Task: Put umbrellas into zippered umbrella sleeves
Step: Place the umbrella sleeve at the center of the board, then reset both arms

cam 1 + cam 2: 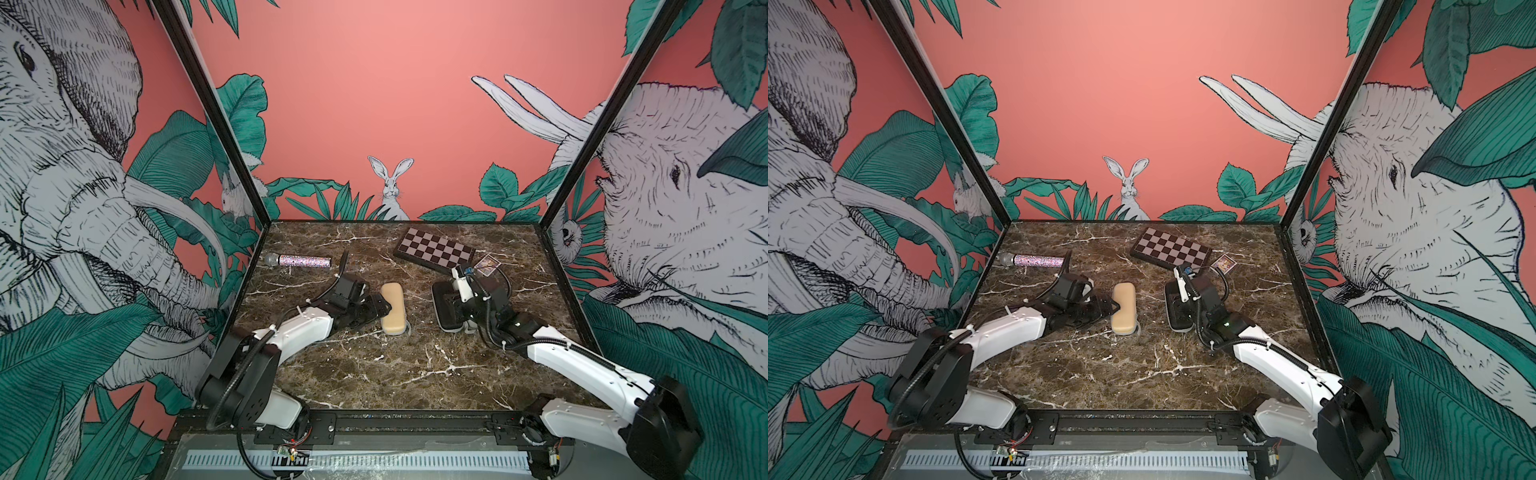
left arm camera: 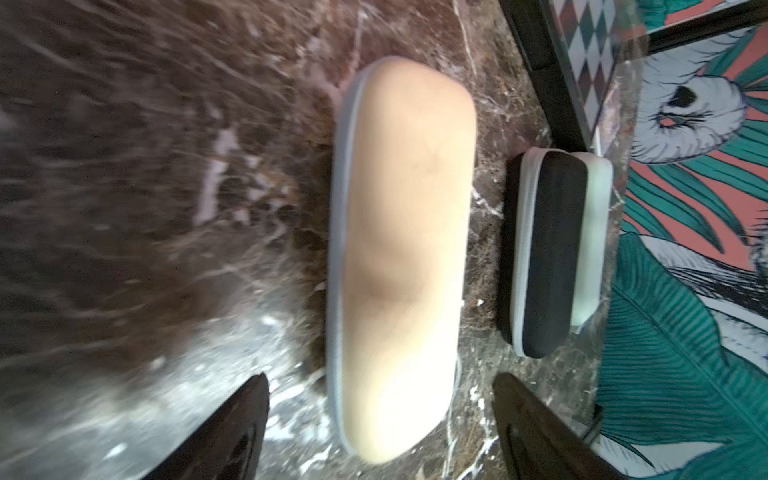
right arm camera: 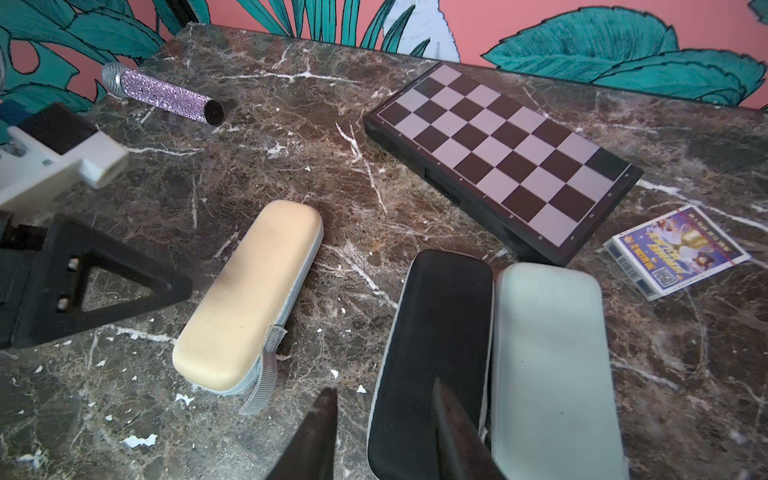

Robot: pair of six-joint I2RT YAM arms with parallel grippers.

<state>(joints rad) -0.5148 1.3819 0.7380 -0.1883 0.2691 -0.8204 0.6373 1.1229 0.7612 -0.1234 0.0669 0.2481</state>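
Three zippered umbrella sleeves lie shut on the marble. The beige sleeve (image 1: 392, 307) (image 3: 249, 295) is in the middle, its grey loop toward the front. The black sleeve (image 3: 436, 324) and the pale mint sleeve (image 3: 548, 353) lie side by side to its right, largely under my right arm in both top views. My left gripper (image 2: 384, 399) is open at the beige sleeve's left side; in the left wrist view its fingers stand wide either side of the sleeve with gaps. My right gripper (image 3: 382, 395) is open over the black sleeve's left edge and holds nothing. No umbrellas are in view.
A glittery microphone (image 1: 299, 260) lies at the back left. A chequered chessboard box (image 1: 434, 249) sits at the back right, with a small printed card pack (image 3: 677, 249) beside it. Patterned walls close the table on three sides.
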